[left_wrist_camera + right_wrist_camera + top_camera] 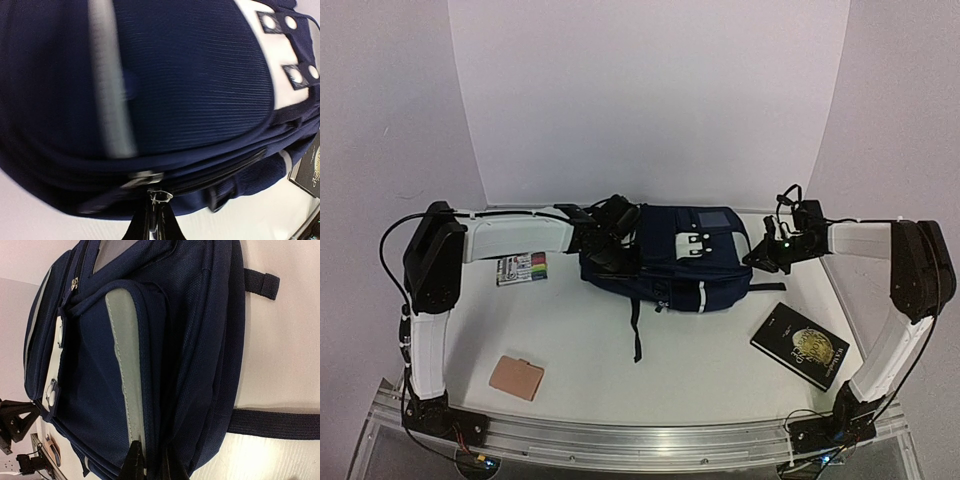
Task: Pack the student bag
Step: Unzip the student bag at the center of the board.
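Observation:
The student bag (670,262) is a dark navy backpack with a white patch and a pale stripe. It lies in the middle of the table. My left gripper (608,238) is at the bag's left end. In the left wrist view it (156,221) is shut on the metal zipper pull (161,196) of the bag (190,90). My right gripper (762,256) is at the bag's right end. In the right wrist view it (152,467) pinches a fold of the bag's fabric (100,365) next to the pale stripe (127,375).
A black book with a gold emblem (800,345) lies at the front right. A pack of coloured markers (522,268) lies left of the bag. A small tan case (516,378) lies at the front left. A black strap (636,330) trails forward from the bag.

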Robot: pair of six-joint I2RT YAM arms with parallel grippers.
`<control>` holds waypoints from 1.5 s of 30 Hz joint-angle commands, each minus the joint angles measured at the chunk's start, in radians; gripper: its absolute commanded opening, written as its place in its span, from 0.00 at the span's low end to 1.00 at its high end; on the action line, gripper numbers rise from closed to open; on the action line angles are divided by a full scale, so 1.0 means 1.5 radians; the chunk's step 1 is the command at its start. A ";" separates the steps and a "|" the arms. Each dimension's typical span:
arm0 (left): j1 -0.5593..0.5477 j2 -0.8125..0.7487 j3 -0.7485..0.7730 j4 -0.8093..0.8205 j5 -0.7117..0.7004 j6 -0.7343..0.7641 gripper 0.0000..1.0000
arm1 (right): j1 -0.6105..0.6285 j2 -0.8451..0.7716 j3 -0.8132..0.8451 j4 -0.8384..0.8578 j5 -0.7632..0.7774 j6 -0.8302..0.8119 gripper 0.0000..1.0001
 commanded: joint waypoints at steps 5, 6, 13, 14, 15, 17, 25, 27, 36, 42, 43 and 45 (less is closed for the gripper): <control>0.063 -0.098 -0.091 0.012 -0.033 0.074 0.00 | -0.076 0.036 0.093 -0.047 0.134 -0.148 0.00; 0.063 -0.102 -0.098 0.013 -0.029 0.089 0.00 | -0.088 0.050 0.111 -0.047 0.147 -0.166 0.00; 0.059 -0.146 -0.161 0.114 0.148 0.163 0.00 | -0.113 0.170 0.271 -0.058 0.136 -0.217 0.00; 0.055 -0.146 -0.159 0.126 0.177 0.169 0.00 | -0.112 0.183 0.292 -0.066 0.118 -0.217 0.00; 0.050 -0.145 -0.156 0.136 0.197 0.175 0.00 | -0.112 0.196 0.316 -0.076 0.098 -0.217 0.00; 0.045 -0.139 -0.147 0.154 0.232 0.171 0.00 | -0.109 0.206 0.353 -0.104 0.051 -0.238 0.12; 0.043 -0.094 -0.105 0.190 0.317 0.138 0.00 | -0.084 0.064 0.300 -0.159 -0.003 -0.364 0.72; 0.043 -0.091 -0.103 0.195 0.323 0.135 0.00 | -0.058 0.017 0.268 -0.163 -0.013 -0.387 0.73; 0.043 -0.073 -0.077 0.194 0.358 0.122 0.00 | 0.168 -0.073 0.162 -0.156 0.015 -0.442 0.71; 0.042 -0.074 -0.077 0.209 0.351 0.108 0.00 | 0.218 -0.032 0.120 -0.155 0.145 -0.448 0.65; 0.040 -0.073 -0.076 0.210 0.351 0.109 0.00 | 0.217 -0.017 0.112 -0.155 0.170 -0.448 0.65; 0.035 -0.070 -0.074 0.205 0.358 0.118 0.00 | 0.212 0.007 0.101 -0.152 0.214 -0.461 0.64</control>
